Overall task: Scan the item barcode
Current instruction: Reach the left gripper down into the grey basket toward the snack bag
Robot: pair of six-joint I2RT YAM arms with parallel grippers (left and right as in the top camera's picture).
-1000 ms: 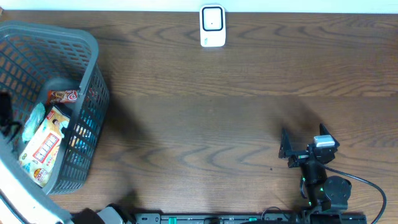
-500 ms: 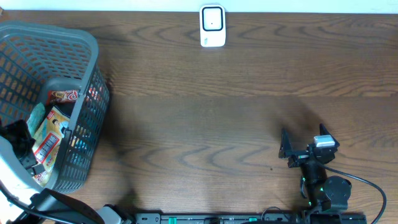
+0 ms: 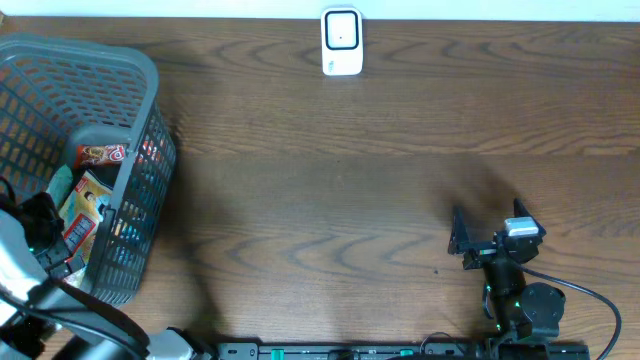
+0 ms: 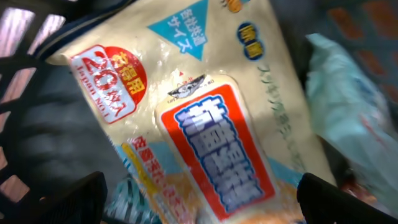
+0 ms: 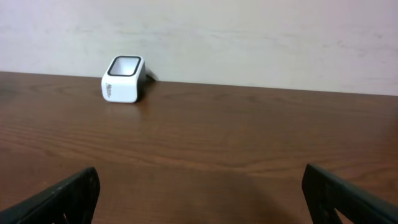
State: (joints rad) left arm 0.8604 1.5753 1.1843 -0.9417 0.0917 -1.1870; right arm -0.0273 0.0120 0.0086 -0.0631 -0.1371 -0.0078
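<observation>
Snack packet [image 3: 80, 208], cream with a red label and blue characters, lies inside the basket [image 3: 150, 95], partly over other wrapped goods. The dark wooden table [image 3: 350, 180] carries everything. The grey mesh basket stands at the table's left edge. The left arm reaches down into it, and its claw [image 4: 208, 202] hangs spread wide just above the packet, gripping nothing. The right claw [image 3: 461, 238] rests near the table's near right corner, also spread wide and empty, and faces the far edge. A white barcode scanner [image 3: 341, 42] stands at the middle of the far edge, well apart from the basket. A pale green packet [image 4: 342, 87] lies beside the snack packet, and a small red-brown wrapper [image 3: 102, 155] lies beyond it.
</observation>
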